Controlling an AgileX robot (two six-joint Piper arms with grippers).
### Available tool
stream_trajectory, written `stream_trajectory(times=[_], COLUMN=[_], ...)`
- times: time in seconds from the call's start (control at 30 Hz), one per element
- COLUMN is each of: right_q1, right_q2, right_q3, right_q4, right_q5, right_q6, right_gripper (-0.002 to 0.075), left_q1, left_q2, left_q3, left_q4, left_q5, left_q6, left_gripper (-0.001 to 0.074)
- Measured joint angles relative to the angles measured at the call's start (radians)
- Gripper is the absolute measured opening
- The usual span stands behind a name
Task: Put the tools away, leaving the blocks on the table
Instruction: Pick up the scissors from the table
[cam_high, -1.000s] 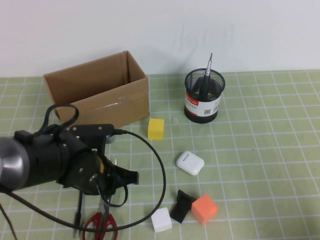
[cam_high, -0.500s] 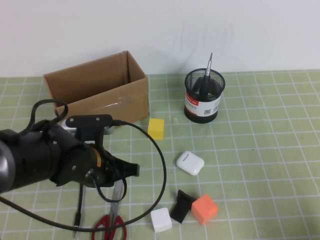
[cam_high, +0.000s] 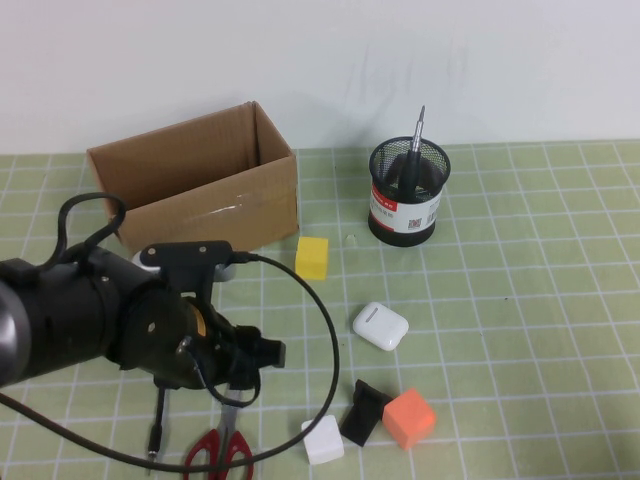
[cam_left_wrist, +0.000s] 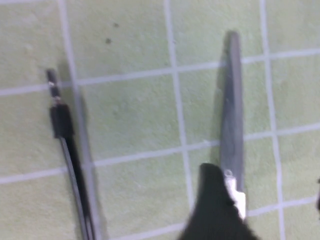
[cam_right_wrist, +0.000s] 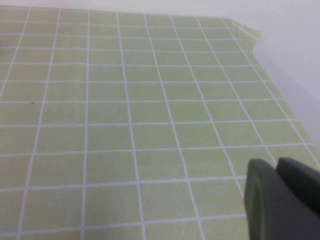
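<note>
- A pale green mat (cam_high: 520, 300) ruled in white squares is spread over the table.
- The left gripper (cam_high: 232, 385) is hung low over the steel scissors (cam_high: 222, 448), jaws spread wide, nothing gripped.
- The thin black rod (cam_high: 157, 420) is laid just beside the scissors.
- The right gripper (cam_right_wrist: 282, 200) is held shut above bare mat.

A table (cam_high: 560, 300) covered by a pale green grid mat carries a cardboard box (cam_high: 200, 185) far left, a black mesh cup (cam_high: 405, 192) far centre, a yellow cube (cam_high: 312, 257), a white case (cam_high: 380, 326), and near-side scissors (cam_high: 222, 448), black rod (cam_high: 157, 420), white cube (cam_high: 323, 440), black block (cam_high: 364, 411) and orange cube (cam_high: 409, 418).
</note>
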Motion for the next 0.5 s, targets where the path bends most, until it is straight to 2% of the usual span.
stream_trajectory(times=[0.13, 0.3, 0.37, 0.5], right_q1=[0.0, 0.0, 0.0, 0.0], right_q2=[0.0, 0.0, 0.0, 0.0], right_q3=[0.0, 0.0, 0.0, 0.0], right_q4=[0.0, 0.0, 0.0, 0.0], right_q5=[0.0, 0.0, 0.0, 0.0], right_q6=[0.0, 0.0, 0.0, 0.0], right_gripper=[-0.0011, -0.0011, -0.0011, -0.0011], left_q1=[0.0, 0.0, 0.0, 0.0], left_q2=[0.006, 0.015, 0.027, 0.064], left_q3=[0.0, 0.0, 0.0, 0.0], left_q4=[-0.048, -0.08, -0.096, -0.109], left_q5=[0.001, 0.045, 0.077, 0.112], left_q6=[0.069, 0.087, 0.085, 0.071], left_gripper=[0.0434, 0.0441, 0.041, 0.0291])
